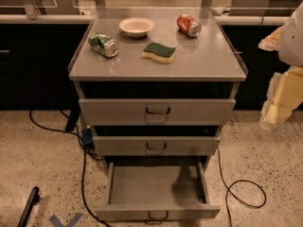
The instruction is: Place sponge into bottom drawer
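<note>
The sponge (160, 52), dark green on top of pale yellow foam, lies flat on the grey cabinet top (208, 63), slightly right of centre. The bottom drawer (156, 186) is pulled far out and its grey inside holds nothing; its small dark handle is at the front edge. My gripper (278, 109), pale yellow under a white arm, hangs at the right edge of the view. It is beside the cabinet at a height above the cabinet top, well to the right of the sponge, and touches nothing.
On the cabinet top are a crushed green can (103, 44) at left, a white bowl (136, 26) at the back and a red can (189, 25) at back right. The top drawer (157, 111) and middle drawer (156, 146) stand slightly out. Black cables (246, 193) lie on the speckled floor on both sides.
</note>
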### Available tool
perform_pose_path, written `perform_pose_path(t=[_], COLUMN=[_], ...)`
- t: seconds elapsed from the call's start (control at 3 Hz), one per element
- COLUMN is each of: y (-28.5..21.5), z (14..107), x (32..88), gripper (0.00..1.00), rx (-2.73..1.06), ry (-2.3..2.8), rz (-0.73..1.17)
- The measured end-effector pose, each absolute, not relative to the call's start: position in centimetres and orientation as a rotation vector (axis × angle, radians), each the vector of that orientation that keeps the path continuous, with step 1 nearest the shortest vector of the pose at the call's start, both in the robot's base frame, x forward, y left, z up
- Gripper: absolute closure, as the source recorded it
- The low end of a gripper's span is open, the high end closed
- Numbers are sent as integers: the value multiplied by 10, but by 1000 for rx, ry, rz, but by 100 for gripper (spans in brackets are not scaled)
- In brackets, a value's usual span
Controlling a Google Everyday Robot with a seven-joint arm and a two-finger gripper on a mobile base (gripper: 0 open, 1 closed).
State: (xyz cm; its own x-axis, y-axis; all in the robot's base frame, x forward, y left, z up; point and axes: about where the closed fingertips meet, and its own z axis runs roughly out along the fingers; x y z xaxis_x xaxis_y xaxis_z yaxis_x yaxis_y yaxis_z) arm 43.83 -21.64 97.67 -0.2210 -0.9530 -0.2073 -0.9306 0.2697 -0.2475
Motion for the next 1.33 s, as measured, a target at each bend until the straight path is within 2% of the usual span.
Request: perform_pose_path(t=[0.33,1.33], y=[-208,-181], z=[984,1003], x=[449,552], gripper=[0,0], rx=[-1723,-1461], ry=[2208,1990], rz=[-93,170])
